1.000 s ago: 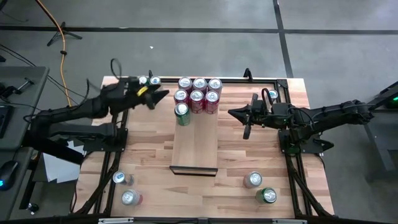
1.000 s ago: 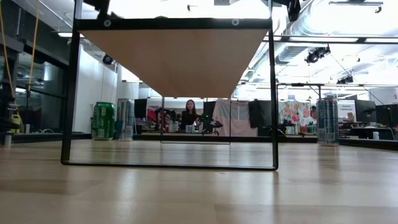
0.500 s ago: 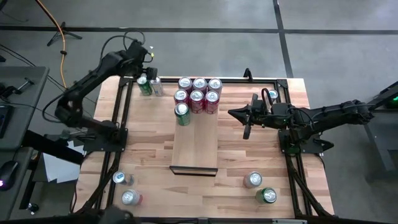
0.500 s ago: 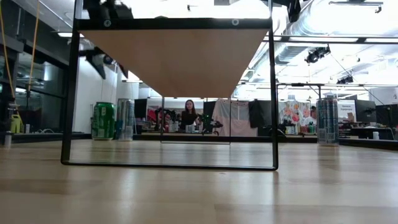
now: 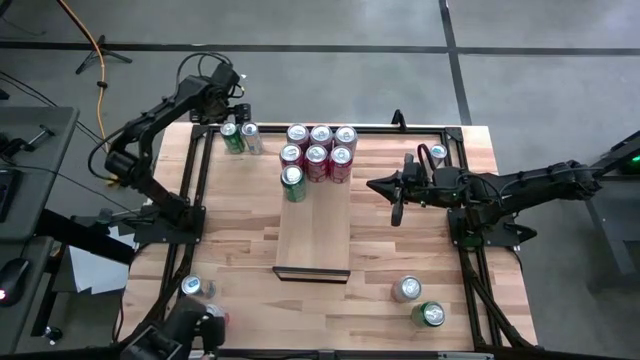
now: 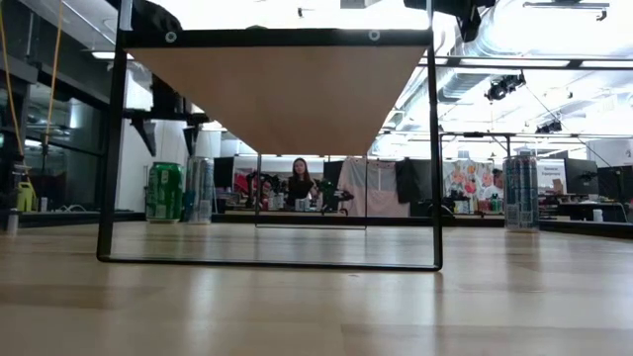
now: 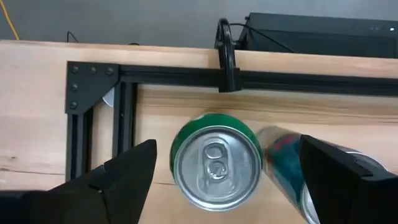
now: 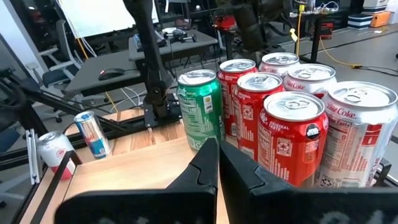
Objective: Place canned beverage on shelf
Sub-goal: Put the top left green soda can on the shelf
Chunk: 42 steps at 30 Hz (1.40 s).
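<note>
Robotics lab: open industrial hall, exposed ceiling ducts [image 6: 495, 44], concrete floor [image 5: 300, 60], desks [image 8: 118, 68], person [image 6: 300, 183] at far bench.

The shelf [image 5: 313, 225] is a long, narrow board of pale smooth wood lying across the table's middle, running near to far, with a thin dark lip at its near end. A green can [image 5: 293, 182] stands upright on its far left part, just before six clustered cans [image 5: 318, 152].
</note>
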Available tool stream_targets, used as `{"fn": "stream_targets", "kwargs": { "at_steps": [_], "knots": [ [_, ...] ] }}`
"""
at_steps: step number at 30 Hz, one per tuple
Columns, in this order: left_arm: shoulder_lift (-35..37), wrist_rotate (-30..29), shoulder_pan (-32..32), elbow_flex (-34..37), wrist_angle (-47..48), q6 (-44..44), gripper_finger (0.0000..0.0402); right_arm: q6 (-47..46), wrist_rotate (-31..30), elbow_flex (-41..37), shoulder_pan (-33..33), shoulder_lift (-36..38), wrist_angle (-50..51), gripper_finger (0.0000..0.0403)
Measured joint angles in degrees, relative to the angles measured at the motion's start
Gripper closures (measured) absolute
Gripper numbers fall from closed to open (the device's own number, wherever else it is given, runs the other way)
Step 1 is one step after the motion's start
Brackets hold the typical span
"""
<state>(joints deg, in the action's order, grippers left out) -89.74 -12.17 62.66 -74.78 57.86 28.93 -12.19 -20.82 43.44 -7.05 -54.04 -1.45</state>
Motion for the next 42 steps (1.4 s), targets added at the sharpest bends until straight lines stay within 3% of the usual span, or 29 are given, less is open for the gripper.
{"fn": "stream_targets", "kwargs": {
  "at_steps": [24,28,34,38,42],
  "knots": [
    [-8.6,2.0,0.3,0.0,4.5,-0.6,0.0083,0.0,0.0,0.0,-0.1,0.0,2.1,0.0403],
    [-8.6,2.2,0.3,0.0,4.7,-1.5,0.0111,0.0,0.0,0.0,-0.1,0.0,2.1,0.0403],
    [-8.5,2.1,0.3,-0.1,4.6,-2.2,0.0209,-2.8,0.0,0.0,-0.1,0.0,2.1,0.0403],
    [-7.9,2.8,0.3,0.0,4.8,-4.4,0.0212,-4.6,0.0,0.0,-0.1,0.0,2.4,0.0403],
    [-4.1,7.2,0.4,0.2,5.1,-5.9,0.0212,-5.8,0.0,0.0,-0.1,0.0,3.2,0.0403]
  ]
}}
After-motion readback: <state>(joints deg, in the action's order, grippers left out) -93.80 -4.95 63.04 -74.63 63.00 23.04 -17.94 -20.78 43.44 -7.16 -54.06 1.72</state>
